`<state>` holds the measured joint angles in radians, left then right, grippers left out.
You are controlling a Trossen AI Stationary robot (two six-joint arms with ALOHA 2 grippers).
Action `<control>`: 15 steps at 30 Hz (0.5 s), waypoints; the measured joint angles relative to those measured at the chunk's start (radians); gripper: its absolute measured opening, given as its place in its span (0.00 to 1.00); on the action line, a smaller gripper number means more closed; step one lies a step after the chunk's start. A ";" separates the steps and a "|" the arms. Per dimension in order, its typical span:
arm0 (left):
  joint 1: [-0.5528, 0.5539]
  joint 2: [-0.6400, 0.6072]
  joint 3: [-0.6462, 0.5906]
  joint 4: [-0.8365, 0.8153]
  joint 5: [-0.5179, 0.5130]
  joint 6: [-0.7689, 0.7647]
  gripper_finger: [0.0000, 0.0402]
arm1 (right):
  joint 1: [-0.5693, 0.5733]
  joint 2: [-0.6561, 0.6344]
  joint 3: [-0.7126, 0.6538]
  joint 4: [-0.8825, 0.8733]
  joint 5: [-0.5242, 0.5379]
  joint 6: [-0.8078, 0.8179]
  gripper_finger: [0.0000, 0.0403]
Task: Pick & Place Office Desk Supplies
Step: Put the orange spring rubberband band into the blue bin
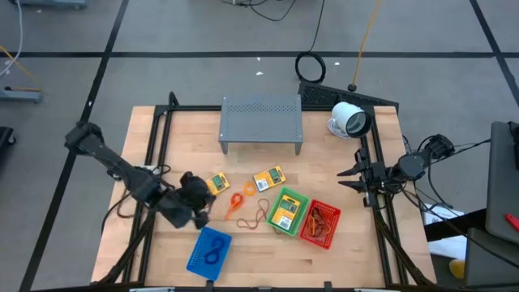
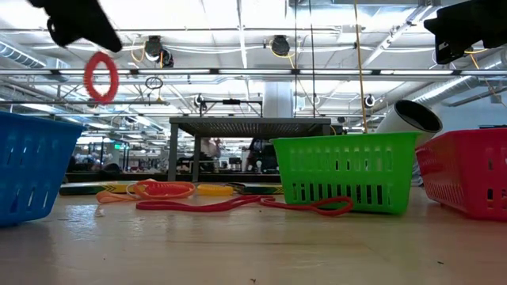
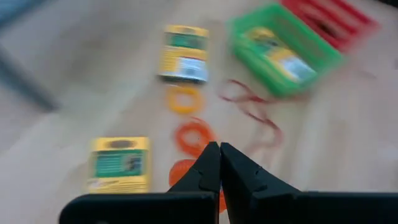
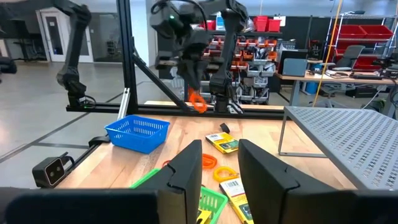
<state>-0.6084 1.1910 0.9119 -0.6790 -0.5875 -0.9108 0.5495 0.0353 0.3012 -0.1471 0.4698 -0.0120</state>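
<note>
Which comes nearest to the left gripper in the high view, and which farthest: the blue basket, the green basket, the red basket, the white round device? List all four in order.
From the left gripper:
1. Blue basket, just toward the table's front edge.
2. Green basket, toward the table's middle.
3. Red basket, beyond the green one, on the right arm's side.
4. White round device, at the far back corner.

Both robot arms are black and made of thin tubes joined by chunky round joints. Black cables loop beside the right arm. The left gripper (image 3: 219, 163) has two black fingers that taper to thin tips. The right gripper (image 4: 219, 163) has two black fingers that also taper to thin tips.
</note>
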 joint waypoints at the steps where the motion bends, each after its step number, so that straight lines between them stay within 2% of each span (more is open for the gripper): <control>1: -0.004 -0.038 -0.047 0.070 0.038 0.060 0.01 | 0.000 0.000 0.000 0.000 0.000 0.000 0.23; 6: -0.027 -0.156 -0.230 0.372 0.182 0.312 0.01 | 0.000 0.000 0.000 0.000 0.000 0.000 0.24; 10: -0.063 -0.167 -0.339 0.626 0.271 0.504 0.01 | 0.000 0.000 0.000 0.000 0.000 0.000 0.23; 15: -0.095 -0.144 -0.446 1.014 0.465 0.672 0.01 | 0.000 0.000 0.000 0.000 0.000 0.000 0.24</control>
<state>-0.7034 1.0468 0.4664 0.3347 -0.1230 -0.2386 0.5496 0.0353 0.3012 -0.1471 0.4697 -0.0119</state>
